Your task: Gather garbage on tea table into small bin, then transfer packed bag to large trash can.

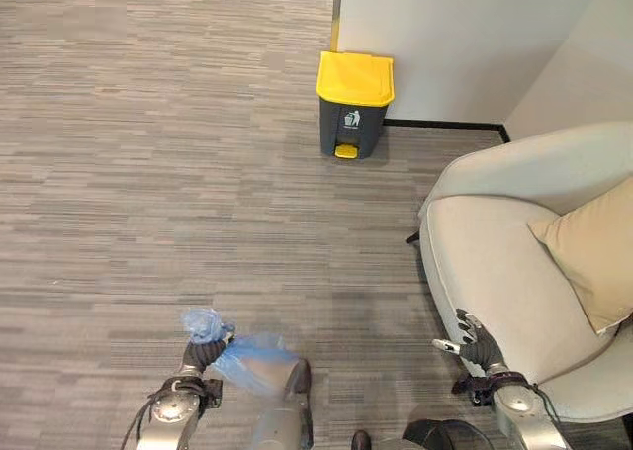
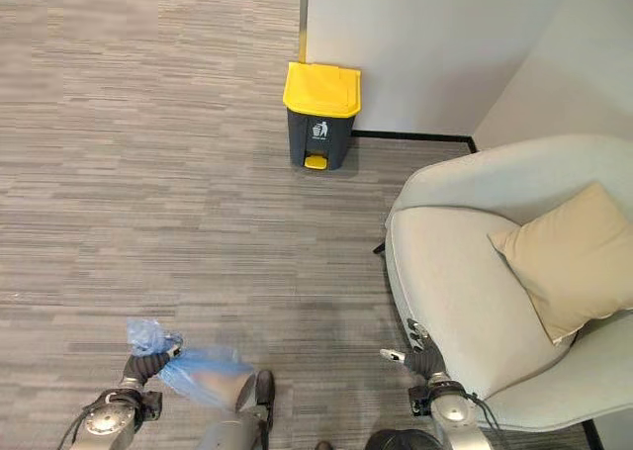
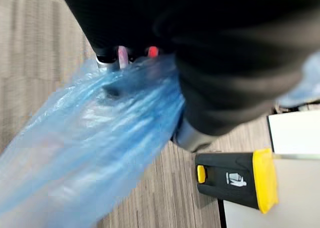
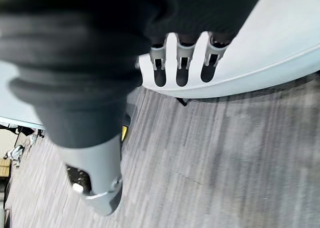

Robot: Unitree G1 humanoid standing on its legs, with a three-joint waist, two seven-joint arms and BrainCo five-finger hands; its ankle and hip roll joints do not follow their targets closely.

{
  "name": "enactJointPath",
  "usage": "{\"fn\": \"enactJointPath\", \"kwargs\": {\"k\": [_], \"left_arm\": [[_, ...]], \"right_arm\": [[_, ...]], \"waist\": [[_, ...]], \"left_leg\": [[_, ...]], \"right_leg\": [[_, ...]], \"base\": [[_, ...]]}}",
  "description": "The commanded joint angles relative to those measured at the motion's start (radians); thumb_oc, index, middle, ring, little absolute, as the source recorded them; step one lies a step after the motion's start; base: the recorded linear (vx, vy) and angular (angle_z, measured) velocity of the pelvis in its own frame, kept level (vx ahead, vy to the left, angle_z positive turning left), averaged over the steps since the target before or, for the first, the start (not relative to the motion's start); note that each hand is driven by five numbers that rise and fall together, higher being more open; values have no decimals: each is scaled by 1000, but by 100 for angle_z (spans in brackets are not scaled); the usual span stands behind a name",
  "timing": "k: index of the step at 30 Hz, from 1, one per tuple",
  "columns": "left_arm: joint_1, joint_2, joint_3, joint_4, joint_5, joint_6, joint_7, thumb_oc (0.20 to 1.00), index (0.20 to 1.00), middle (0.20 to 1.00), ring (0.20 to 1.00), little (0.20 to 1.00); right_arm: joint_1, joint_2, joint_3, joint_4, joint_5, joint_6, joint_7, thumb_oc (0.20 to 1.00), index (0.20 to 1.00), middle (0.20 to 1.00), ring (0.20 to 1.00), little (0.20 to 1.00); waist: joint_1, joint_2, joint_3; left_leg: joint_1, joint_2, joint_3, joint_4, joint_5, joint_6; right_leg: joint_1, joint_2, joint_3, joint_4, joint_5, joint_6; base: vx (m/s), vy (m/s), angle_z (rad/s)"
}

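Left robot hand [image 1: 203, 354] grips a blue bag [image 1: 252, 363]; right robot hand [image 1: 477, 343], fingers relaxed, hangs beside the armchair [image 1: 495, 272]. Bin [image 1: 353, 105] stands ahead by the wall [image 1: 465, 35].

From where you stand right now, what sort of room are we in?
Probably an office lounge or waiting area: grey striped carpet floor, a pale grey upholstered armchair with a beige cushion, and a dark grey pedal bin with a yellow lid against a white wall.

Office lounge: carpet [image 1: 148, 173], armchair [image 1: 504, 272]
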Motion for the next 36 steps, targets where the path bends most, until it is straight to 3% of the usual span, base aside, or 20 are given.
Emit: {"fn": "enactJointPath", "kwargs": {"k": [1,2,5,8,13,16,18,19,21,23,26,27,29,31,33,36], "left_arm": [[-6,56,29,-66,2,-46,17,200,200,200,200,200],[-9,55,28,-68,-1,-47,17,200,200,200,200,200],[-7,56,23,-68,-5,-47,16,200,200,200,200,200],[-11,51,23,-58,-6,-46,15,200,200,200,200,200],[-15,43,20,-63,-6,-55,12,200,200,200,200,200],[-2,32,15,-61,3,-54,3,200,200,200,200,200],[21,18,16,-65,5,-49,-5,200,200,200,200,200],[24,12,10,-69,-1,-45,-13,200,200,200,200,200],[16,13,4,-70,-11,-42,-16,200,200,200,200,200],[7,10,-2,-68,-18,-40,-15,200,200,200,200,200],[1,4,-16,-64,-12,-41,-18,200,200,200,200,200],[-2,5,-19,-60,-12,-40,-17,200,200,200,200,200],[-8,10,-21,-55,-8,-41,-13,200,200,200,200,200],[-7,10,-24,-57,-7,-41,-14,200,200,200,200,200],[-6,10,-25,-59,-6,-41,-16,200,200,200,200,200],[10,12,-19,-65,2,-39,-21,200,200,200,200,200]], "right_arm": [[-52,-9,16,-34,12,-30,7,1000,1000,1000,1000,1000],[-53,-9,22,-32,9,-26,10,1000,1000,1000,1000,1000],[-57,-19,24,-38,9,-22,13,1000,1000,1000,1000,1000],[-62,-21,30,-31,15,-18,17,1000,1000,1000,1000,1000],[-45,-23,24,-33,9,-14,20,1000,1000,1000,1000,1000],[-25,-34,12,-35,5,-17,18,1000,1000,1000,1000,1000],[-12,-40,7,-32,1,-16,21,1000,1000,1000,1000,1000],[-2,-50,0,-34,2,-19,20,1000,1000,1000,1000,1000],[4,-63,-5,-42,6,-20,13,1000,1000,1000,1000,1000],[0,-73,-5,-40,7,-17,9,1000,1000,1000,1000,1000],[-8,-82,-11,-38,10,-19,4,1000,1000,1000,1000,1000],[-11,-85,-13,-39,11,-20,-1,1000,1000,1000,1000,1000],[-15,-82,-12,-25,12,-22,-13,1000,1000,1000,1000,1000],[-13,-72,-11,-12,13,-19,-19,1000,1000,1000,1000,1000],[-12,-68,-12,-5,14,-19,-20,1000,1000,1000,1000,1000],[-3,-55,-8,-4,-7,-16,-13,1000,1000,1000,1000,1000]], "waist": [[17,-9,13],[12,5,15],[-7,16,28],[-30,19,42],[-61,23,45],[-68,24,12],[-73,47,-10],[-78,49,-25],[-81,46,-28],[-76,37,-23],[-63,24,-10],[-58,24,0],[-32,35,15],[-12,41,23],[-6,40,23],[4,33,2]], "left_leg": [[46,28,-32,110,-201,-50],[73,31,-35,97,-211,-44],[136,23,-41,78,-244,-41],[210,12,-47,57,-278,-52],[293,10,-92,44,-326,-78],[338,30,-110,61,-349,-106],[358,73,-119,94,-304,-142],[298,103,-128,227,-180,-178],[260,118,-123,298,-131,-182],[220,106,-125,309,-163,-160],[138,65,-112,253,-253,-132],[83,55,-99,215,-237,-131],[6,50,-75,108,-134,-141],[-36,51,-64,60,-66,-150],[-50,54,-53,52,-49,-153],[-14,48,-57,35,-73,-130]], "right_leg": [[-123,-19,38,120,165,51],[-190,-13,34,148,177,43],[-266,-20,-14,62,186,32],[-331,-37,-65,-80,238,50],[-353,-39,-71,-192,291,74],[-318,-42,-69,-173,305,49],[-289,-12,-80,-160,284,28],[-243,12,-73,-173,259,-4],[-213,22,-77,-183,230,-29],[-188,22,-66,-187,206,-35],[-145,12,-56,-198,177,-25],[-128,12,-56,-203,166,-23],[-81,37,-48,-218,149,-24],[-38,54,-34,-228,132,-26],[-17,58,-29,-229,121,-28],[12,50,-2,-209,96,-20]], "base": [[367,190,-15],[347,132,-13],[295,44,-8],[343,-30,-2],[309,-94,16],[441,-199,59],[482,-272,67],[491,-329,31],[336,-227,0],[222,-102,-2],[221,-40,-17],[245,8,-19],[258,26,4],[218,45,-10],[217,70,-28],[417,173,-36]]}}
